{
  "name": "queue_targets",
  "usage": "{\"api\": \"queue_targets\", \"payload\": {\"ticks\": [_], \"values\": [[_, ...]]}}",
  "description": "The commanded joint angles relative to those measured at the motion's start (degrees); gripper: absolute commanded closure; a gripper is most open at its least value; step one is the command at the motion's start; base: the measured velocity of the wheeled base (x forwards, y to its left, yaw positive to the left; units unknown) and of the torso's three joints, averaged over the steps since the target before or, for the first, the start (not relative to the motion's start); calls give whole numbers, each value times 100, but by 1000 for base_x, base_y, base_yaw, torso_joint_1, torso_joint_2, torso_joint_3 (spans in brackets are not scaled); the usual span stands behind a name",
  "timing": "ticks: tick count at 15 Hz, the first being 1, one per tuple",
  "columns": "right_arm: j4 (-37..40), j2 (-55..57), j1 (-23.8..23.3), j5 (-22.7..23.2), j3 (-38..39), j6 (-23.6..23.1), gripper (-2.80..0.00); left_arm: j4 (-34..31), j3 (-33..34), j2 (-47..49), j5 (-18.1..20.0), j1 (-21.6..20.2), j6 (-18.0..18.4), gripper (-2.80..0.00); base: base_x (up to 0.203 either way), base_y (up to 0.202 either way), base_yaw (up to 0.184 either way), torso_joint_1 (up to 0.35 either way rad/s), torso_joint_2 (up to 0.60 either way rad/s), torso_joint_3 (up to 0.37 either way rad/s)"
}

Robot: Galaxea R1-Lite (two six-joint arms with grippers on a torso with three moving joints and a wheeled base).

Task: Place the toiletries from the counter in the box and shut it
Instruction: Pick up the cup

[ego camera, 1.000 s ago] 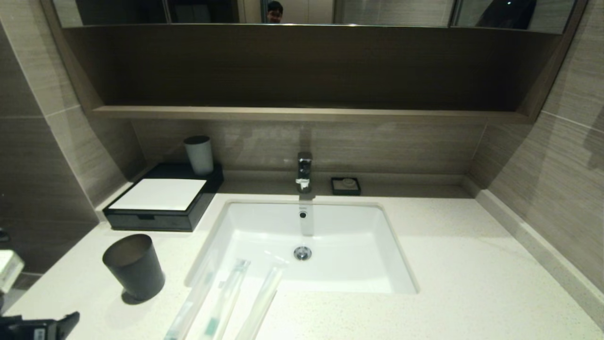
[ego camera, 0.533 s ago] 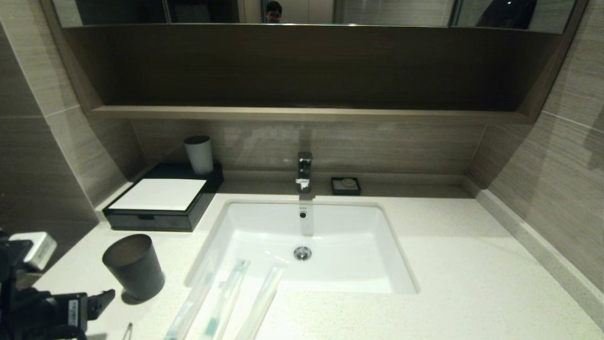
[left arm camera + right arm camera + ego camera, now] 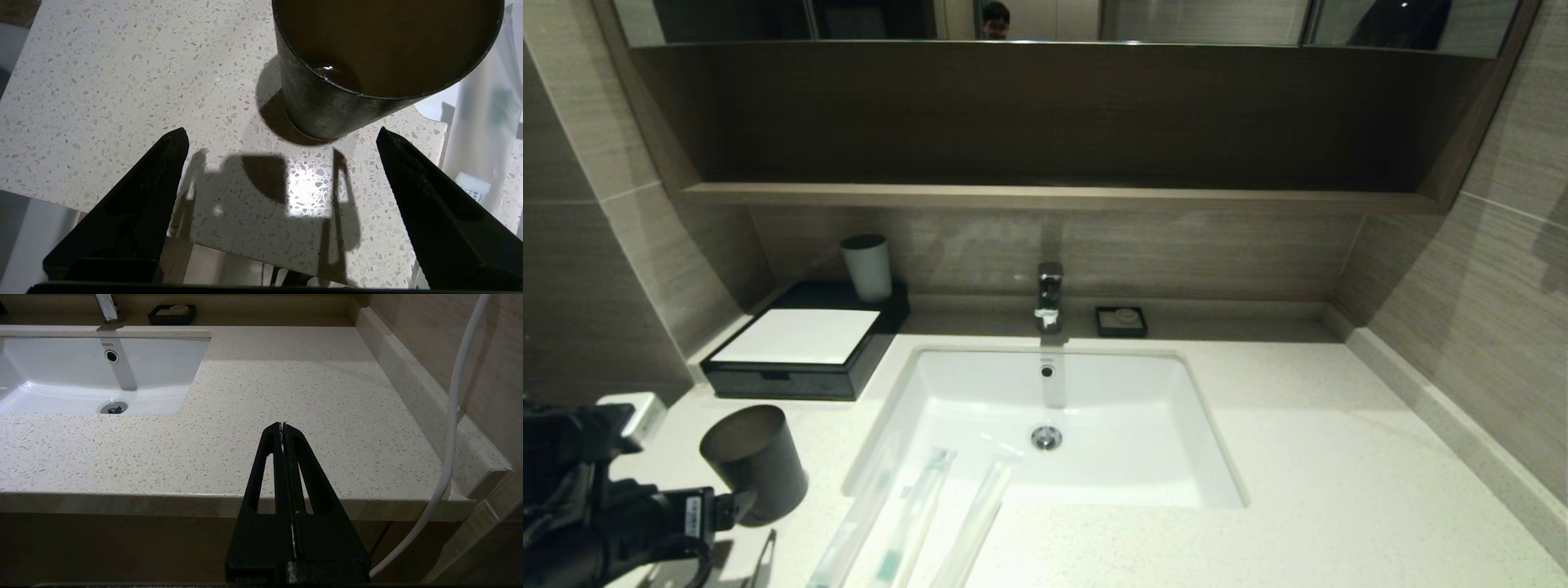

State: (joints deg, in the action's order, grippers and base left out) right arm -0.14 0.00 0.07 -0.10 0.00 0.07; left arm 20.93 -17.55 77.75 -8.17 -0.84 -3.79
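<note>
Three long slim packets of toiletries (image 3: 915, 514) lie side by side on the off-white speckled counter (image 3: 1339, 490), at the sink's front left corner; the middle one shows teal marks. The low black box (image 3: 800, 347) with a white top panel stands at the back left, its front drawer shut. My left gripper (image 3: 737, 505) is open and empty, just left of the packets and close in front of the dark grey cup (image 3: 756, 461). In the left wrist view the open gripper (image 3: 282, 136) faces that cup (image 3: 367, 61), with one packet (image 3: 482, 122) beside it. My right gripper (image 3: 282, 426) is shut and empty above the counter's front right edge.
A pale cup (image 3: 867, 268) stands on the box's back corner. The faucet (image 3: 1049, 296) and a small black soap dish (image 3: 1121, 321) are behind the white sink (image 3: 1143, 457). A wall borders the counter on the right. A white cable (image 3: 453, 416) hangs beside my right gripper.
My left arm has come up from the bottom left corner and moved right, its gripper now close to the dark grey cup. Nothing else has moved.
</note>
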Motion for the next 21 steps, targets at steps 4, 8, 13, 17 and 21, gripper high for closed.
{"api": "queue_targets", "payload": {"ticks": [4,8,13,17,21], "values": [[-4,0,1,1,9,1,0,377,54,505,173,31,-85,-280,0,0,0,0,0,0],[-4,0,1,1,9,1,0,845,94,954,237,116,-97,-280,0,0,0,0,0,0],[-4,-7,1,1,9,1,0,1283,50,1438,315,119,-96,-280,0,0,0,0,0,0],[-4,0,1,1,2,1,0,1571,-71,1695,325,154,-104,-280,0,0,0,0,0,0],[-4,0,1,1,9,1,0,1612,-274,1893,325,160,-104,-280,0,0,0,0,0,0]]}}
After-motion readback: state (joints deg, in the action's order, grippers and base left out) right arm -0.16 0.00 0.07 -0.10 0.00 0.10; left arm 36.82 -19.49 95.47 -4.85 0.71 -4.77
